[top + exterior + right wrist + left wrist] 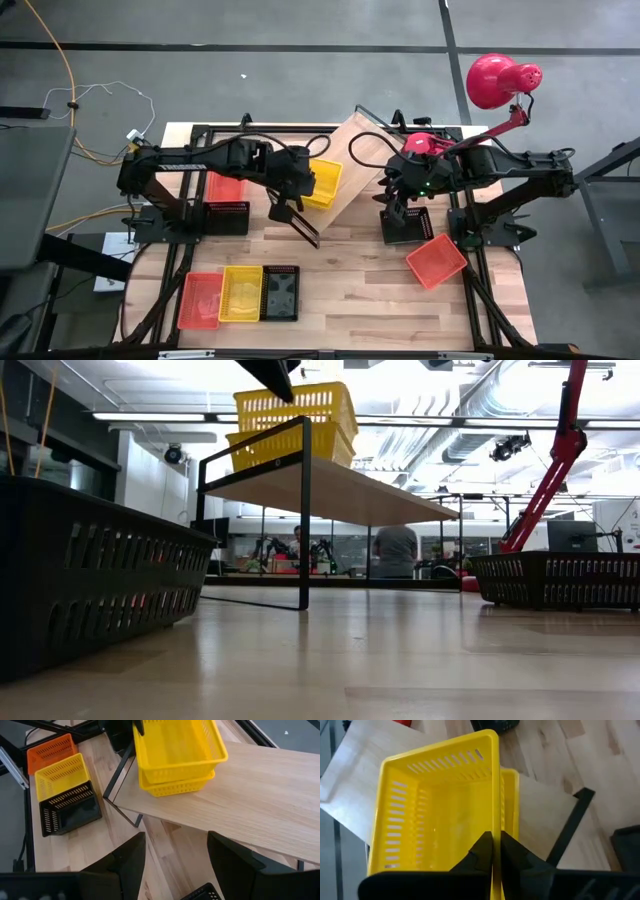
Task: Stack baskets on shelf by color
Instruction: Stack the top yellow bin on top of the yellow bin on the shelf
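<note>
Two yellow baskets (175, 755) sit nested on the shelf (260, 805), a light-wood board on a black wire frame. My left gripper (496, 845) is shut on the upper yellow basket (440, 815); in the high view it reaches in from the left (308, 188). My right gripper (175, 857) hangs open over a black basket (405, 225) beside the shelf and touches nothing. An orange, a yellow and a black basket (241, 293) stand in a row on the table's near side. My left gripper pinches the rim of one side wall (495, 822) of the upper yellow basket, one finger inside the basket and one outside. The fingers slant down from above on the table's left side. The basket rests inside the lower yellow basket (512, 785), slightly tilted in the low view.
An orange basket (436, 260) lies on the table near the right arm. An orange basket (225, 187) and a black basket (228, 217) sit under the left arm. A red lamp (495, 80) leans over the far right corner. People stand in the room behind.
</note>
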Controlling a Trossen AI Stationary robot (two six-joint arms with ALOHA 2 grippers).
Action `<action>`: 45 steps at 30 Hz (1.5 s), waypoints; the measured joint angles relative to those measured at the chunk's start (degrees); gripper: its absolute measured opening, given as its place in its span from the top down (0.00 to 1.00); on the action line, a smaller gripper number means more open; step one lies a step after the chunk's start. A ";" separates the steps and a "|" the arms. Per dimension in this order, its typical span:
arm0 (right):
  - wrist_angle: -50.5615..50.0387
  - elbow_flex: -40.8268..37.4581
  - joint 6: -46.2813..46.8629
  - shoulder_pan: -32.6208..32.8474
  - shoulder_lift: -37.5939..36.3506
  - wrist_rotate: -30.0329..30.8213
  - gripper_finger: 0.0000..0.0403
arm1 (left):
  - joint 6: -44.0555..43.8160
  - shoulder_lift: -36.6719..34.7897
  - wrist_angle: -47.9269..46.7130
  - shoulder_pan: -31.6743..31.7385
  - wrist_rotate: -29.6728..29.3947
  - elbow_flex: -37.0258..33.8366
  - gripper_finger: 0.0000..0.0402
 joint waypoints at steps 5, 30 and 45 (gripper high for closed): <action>0.00 0.00 -0.58 -0.02 0.00 0.02 0.51 | -2.61 1.98 0.11 -0.71 -1.82 0.00 1.00; 3.11 -1.22 2.99 -2.90 4.12 4.09 0.55 | -12.24 -7.14 1.66 0.87 1.50 -0.03 0.68; 45.02 -26.91 6.07 -16.36 1.28 1.81 0.99 | -30.76 -35.81 25.51 11.16 -11.19 -31.74 0.99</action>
